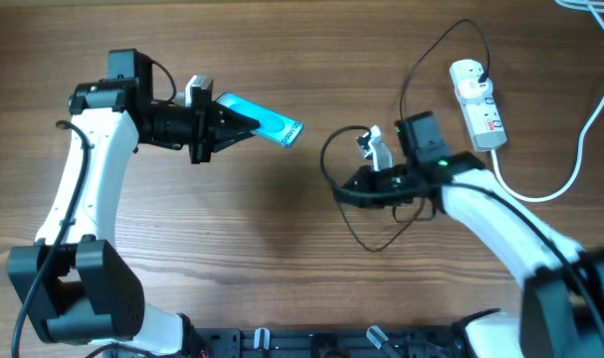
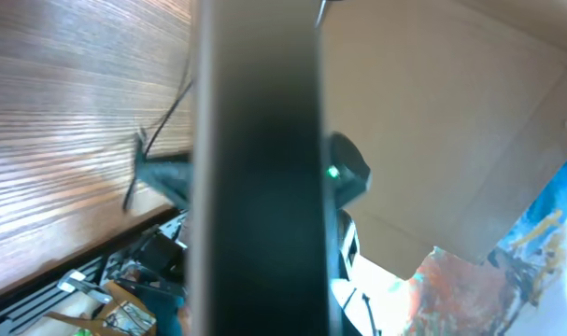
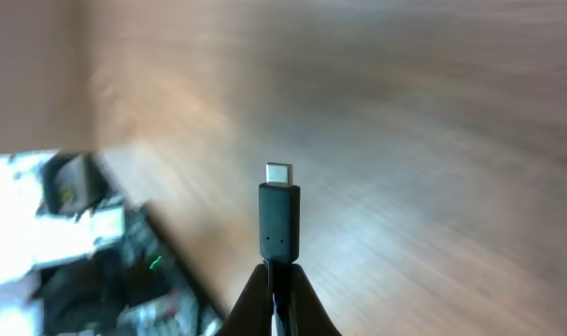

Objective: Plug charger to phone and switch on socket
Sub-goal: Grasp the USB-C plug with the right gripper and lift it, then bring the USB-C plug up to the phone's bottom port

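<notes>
My left gripper (image 1: pixel 244 125) is shut on the phone (image 1: pixel 268 119), a flat phone with a cyan screen, and holds it above the table at the upper left, its free end pointing right. In the left wrist view the phone's dark edge (image 2: pixel 255 168) fills the middle. My right gripper (image 1: pixel 347 189) is shut on the charger, a thin black cable (image 1: pixel 413 70), just behind its plug (image 3: pixel 279 215), whose metal tip points up in the right wrist view. The cable runs to a white adapter (image 1: pixel 468 76) in the white socket strip (image 1: pixel 484 114) at the upper right.
The strip's thick white cord (image 1: pixel 580 139) curves along the right side and off the top edge. Slack black cable loops (image 1: pixel 366 239) on the wood around my right gripper. A black rail (image 1: pixel 311 343) runs along the front edge.
</notes>
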